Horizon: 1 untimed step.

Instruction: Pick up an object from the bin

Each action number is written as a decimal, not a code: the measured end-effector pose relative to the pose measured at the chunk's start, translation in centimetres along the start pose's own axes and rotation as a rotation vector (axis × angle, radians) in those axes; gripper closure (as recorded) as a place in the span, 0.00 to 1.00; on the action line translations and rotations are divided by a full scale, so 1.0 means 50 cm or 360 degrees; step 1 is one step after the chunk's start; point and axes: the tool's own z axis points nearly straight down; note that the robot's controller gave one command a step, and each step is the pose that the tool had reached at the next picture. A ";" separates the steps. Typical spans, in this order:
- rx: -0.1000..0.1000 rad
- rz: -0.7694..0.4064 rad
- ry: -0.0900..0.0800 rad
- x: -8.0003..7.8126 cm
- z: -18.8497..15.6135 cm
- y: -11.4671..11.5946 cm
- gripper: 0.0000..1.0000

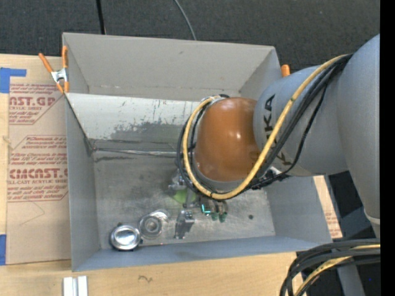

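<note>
One gripper [184, 222] hangs low over the floor of the grey bin [123, 177], near the front wall and a little right of centre. Whether it stands apart or together cannot be told. Just to its left lies a small round silver piece [152, 224], the thing nearest to it. Further left, toward the front-left corner, lies a larger round silver piece [125, 237]; the two are just beside each other. A small green piece [179, 195] lies just behind the gripper, partly under the wrist. Above sits the orange cover [225, 137], ringed by yellow and black cables [192, 128].
</note>
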 end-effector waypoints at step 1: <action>0.0000 -0.0177 -0.0021 -0.045 0.162 0.071 0.00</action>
